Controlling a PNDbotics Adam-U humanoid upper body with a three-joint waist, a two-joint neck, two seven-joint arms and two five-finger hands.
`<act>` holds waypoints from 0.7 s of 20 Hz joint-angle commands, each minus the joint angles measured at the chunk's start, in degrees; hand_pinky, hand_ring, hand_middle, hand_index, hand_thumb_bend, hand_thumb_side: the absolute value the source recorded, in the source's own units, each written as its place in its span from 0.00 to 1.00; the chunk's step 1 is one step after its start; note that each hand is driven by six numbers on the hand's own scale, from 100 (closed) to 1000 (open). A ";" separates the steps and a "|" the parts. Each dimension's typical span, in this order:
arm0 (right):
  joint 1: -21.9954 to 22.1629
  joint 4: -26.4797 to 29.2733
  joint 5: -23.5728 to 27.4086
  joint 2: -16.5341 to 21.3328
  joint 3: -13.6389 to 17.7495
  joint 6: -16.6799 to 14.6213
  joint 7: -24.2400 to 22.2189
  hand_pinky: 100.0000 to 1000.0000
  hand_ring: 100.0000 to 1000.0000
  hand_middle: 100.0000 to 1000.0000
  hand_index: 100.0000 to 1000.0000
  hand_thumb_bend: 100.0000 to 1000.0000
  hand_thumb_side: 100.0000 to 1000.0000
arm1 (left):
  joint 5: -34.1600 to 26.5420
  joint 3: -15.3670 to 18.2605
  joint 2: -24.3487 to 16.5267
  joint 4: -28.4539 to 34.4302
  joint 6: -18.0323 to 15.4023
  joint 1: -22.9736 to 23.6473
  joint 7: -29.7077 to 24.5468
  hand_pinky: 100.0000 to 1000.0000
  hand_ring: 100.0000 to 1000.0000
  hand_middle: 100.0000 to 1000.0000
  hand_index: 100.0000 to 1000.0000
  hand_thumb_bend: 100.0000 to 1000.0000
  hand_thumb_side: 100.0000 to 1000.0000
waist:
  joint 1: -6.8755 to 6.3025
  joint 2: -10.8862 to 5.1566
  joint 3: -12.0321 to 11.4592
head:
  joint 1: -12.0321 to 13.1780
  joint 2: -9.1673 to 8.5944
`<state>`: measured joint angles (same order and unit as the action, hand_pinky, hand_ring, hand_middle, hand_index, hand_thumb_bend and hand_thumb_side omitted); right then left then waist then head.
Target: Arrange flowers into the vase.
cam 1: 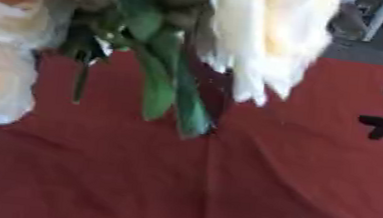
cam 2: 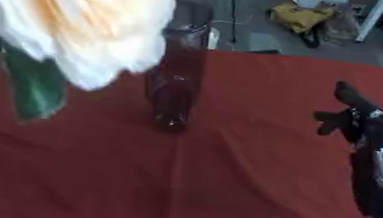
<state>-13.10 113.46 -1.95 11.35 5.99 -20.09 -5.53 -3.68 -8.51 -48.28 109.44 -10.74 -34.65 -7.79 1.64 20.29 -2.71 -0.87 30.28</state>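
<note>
flowers point(cam 1: 236, 45) held close overhead, up and left of open right hand point(cam 2: 356, 122); left hand unseen. likely light, soft, easily bruised: best gripped at green stems point(cam 1: 175, 87). glass vase point(cam 2: 175, 89) left of hand, fragile, tippy.

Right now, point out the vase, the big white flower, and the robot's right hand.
vase point(cam 2: 176, 87), right eye view, on its glass body.
white flower point(cam 2: 80, 17), right eye view, on its petals.
right hand point(cam 2: 359, 117), right eye view, on the palm.

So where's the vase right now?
In the right eye view, the dark glass vase stands on the red cloth, centre-left, beside the big white flower, left of the right robot hand.
</note>
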 commanded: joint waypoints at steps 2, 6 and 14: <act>-0.42 1.13 0.82 1.33 0.17 -0.15 0.25 0.70 0.98 0.39 0.81 0.00 1.00 | -6.36 1.81 -0.70 1.24 2.46 -2.65 1.10 0.00 0.00 0.00 0.00 0.00 0.63 | -0.25 -1.63 0.06 | 0.44 0.95; -1.46 1.13 1.77 2.06 -0.13 -0.68 0.62 0.70 0.97 0.40 0.81 0.00 1.00 | -12.87 2.08 0.55 0.38 4.61 -6.09 4.81 0.00 0.00 0.00 0.00 0.00 0.64 | -0.23 -2.19 0.30 | 1.12 1.85; -1.84 1.13 2.88 2.96 -0.32 -1.14 0.80 0.70 0.97 0.40 0.81 0.00 1.00 | -21.58 2.58 1.82 -1.02 7.29 -11.68 13.20 0.00 0.00 0.00 0.00 0.00 0.65 | -0.32 -2.24 0.65 | 1.89 1.34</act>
<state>-14.43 113.46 0.21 12.93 5.60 -20.95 -4.75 -23.85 -7.31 -45.70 108.29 -3.73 -45.12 3.98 1.53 19.30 -2.06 0.77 31.71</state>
